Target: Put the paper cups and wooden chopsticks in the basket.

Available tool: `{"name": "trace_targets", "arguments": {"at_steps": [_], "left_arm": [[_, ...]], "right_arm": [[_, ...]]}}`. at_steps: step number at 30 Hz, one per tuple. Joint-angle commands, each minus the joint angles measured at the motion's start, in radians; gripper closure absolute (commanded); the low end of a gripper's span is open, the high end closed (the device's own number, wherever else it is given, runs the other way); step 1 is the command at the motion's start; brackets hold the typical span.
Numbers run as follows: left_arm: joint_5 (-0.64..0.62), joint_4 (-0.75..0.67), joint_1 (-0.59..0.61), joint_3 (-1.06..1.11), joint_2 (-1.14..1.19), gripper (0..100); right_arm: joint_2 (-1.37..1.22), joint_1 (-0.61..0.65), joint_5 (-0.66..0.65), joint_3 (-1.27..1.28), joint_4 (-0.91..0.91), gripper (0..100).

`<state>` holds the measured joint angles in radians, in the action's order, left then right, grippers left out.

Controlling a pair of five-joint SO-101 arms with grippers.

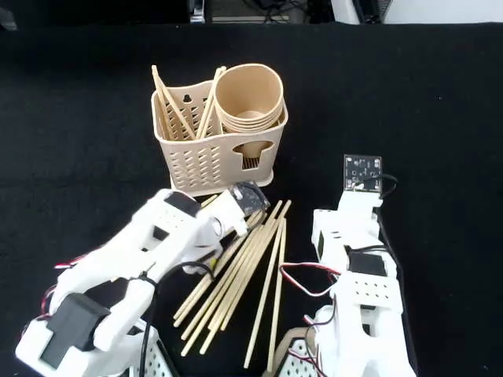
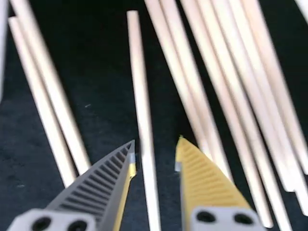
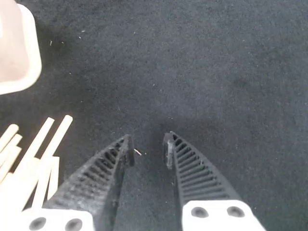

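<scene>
The left end effector (image 2: 156,141), open, straddles one loose chopstick (image 2: 138,72); the right end effector (image 3: 147,136) is open too. Paper cups (image 1: 250,94) are in the basket (image 1: 200,165); most chopsticks (image 1: 236,275) lie outside.

Stacked paper cups (image 1: 249,98) upright in beige basket (image 1: 204,161); loose wooden chopsticks (image 1: 240,275) fanned just beside.

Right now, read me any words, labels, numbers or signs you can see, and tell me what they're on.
No text here can be read.
Small dark board on the right arm: tiny pale marks, too small to read.
Basket, cups, chopsticks: no print visible.
</scene>
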<state>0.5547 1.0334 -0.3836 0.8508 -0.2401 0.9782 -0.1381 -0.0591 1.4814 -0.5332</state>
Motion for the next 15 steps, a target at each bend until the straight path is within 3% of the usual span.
{"name": "trace_targets", "arguments": {"at_steps": [1,8,15], "left_arm": [[0.052,0.006,0.094,-0.048,-0.012,87],[0.069,-0.058,0.259,-0.068,-0.012,79],[0.123,-0.087,0.272,-0.068,-0.012,79]], "right_arm": [[0.012,0.011,0.005,-0.008,0.021,87.4],[0.012,0.011,0.005,-0.008,0.021,87.4],[0.012,0.011,0.005,-0.008,0.021,87.4]]}}
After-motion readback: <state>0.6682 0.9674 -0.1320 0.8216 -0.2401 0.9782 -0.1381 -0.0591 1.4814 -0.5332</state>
